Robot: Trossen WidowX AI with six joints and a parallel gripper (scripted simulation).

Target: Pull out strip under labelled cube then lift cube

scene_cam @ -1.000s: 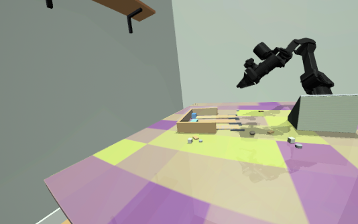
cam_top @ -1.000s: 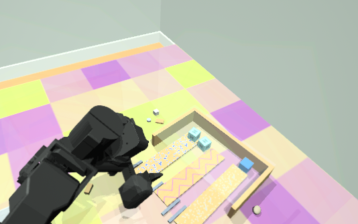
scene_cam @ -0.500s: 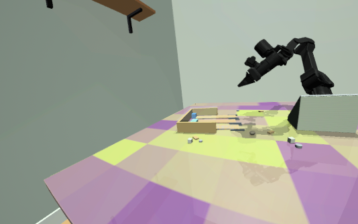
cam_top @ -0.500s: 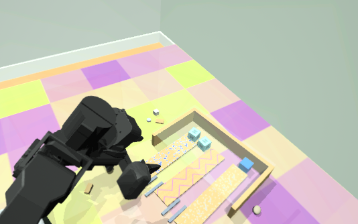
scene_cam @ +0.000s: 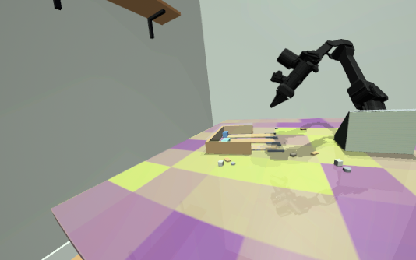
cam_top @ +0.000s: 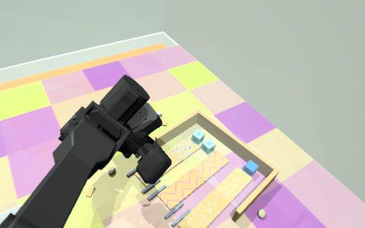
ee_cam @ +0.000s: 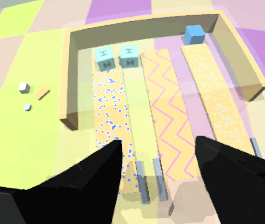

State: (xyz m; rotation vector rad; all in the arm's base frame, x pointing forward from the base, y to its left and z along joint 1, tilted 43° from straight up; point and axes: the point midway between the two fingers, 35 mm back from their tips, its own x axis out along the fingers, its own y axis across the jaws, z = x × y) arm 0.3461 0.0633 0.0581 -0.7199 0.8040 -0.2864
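Claw (cam_top: 153,164) (scene_cam: 271,106) (ee_cam: 159,142) partly open, seemingly well above the strips (cam_top: 195,178) (scene_cam: 255,140) (ee_cam: 167,110).

In the exterior view we see a brown wall shelf (scene_cam: 141,5) high on the left, with black brackets under it, on a grey wall (cam_top: 288,68) (scene_cam: 94,97). The tabletop (cam_top: 195,73) (scene_cam: 141,177) (ee_cam: 38,50) is patched in lime, purple, pink and cream. At the wrist view's left, we find a small white cube (cam_top: 159,113) (scene_cam: 220,163) (ee_cam: 24,87) near an orange chip (cam_top: 165,123) (scene_cam: 227,159) (ee_cam: 42,92) and a pale disc (scene_cam: 233,163) (ee_cam: 27,107). On the exterior view's right lie a second white cube (scene_cam: 338,162), a grey disc (scene_cam: 347,169), a second orange chip (cam_top: 89,191) (scene_cam: 315,152) and a dark pebble (cam_top: 111,171) (scene_cam: 293,154). Farther back there, a dark sliver (scene_cam: 303,128) is perhaps another chip. A beige pebble (cam_top: 262,214) sits at the top view's near right.
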